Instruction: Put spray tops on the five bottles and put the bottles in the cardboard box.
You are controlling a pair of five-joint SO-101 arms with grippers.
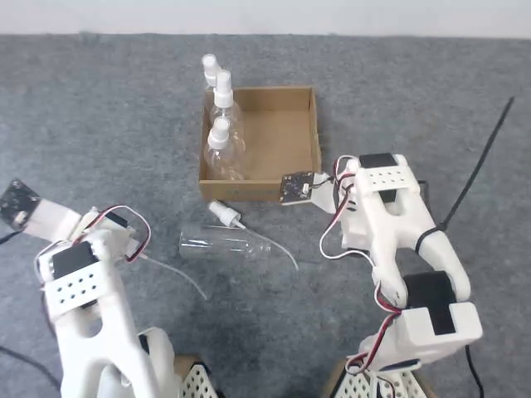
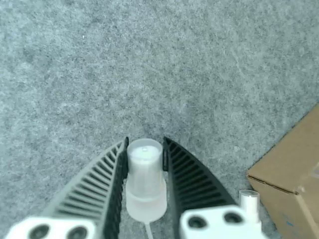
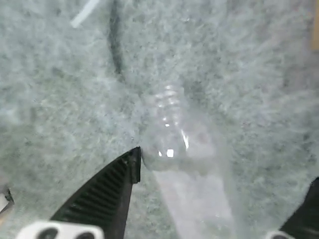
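Observation:
My left gripper (image 2: 144,142) is shut on a white spray top (image 2: 145,174), which it holds just above the grey carpet at the near left (image 1: 134,245); the top's thin tube (image 1: 178,276) trails toward the middle. Between the wide-apart fingers of my open right gripper (image 3: 226,167) lies a clear uncapped bottle (image 3: 182,149), and one fingertip (image 3: 133,159) rests at its shoulder. Another clear uncapped bottle (image 1: 222,243) lies on the carpet in front of the cardboard box (image 1: 286,133). Two capped bottles (image 1: 222,148) stand inside the box. A third capped bottle (image 1: 209,68) stands in its back left corner.
A loose spray top (image 1: 224,213) with a long curved tube lies between the box front and the lying bottle. The right arm (image 1: 386,211) sits by the box's near right corner, cables hanging from it. Open carpet stretches along the left and the far side.

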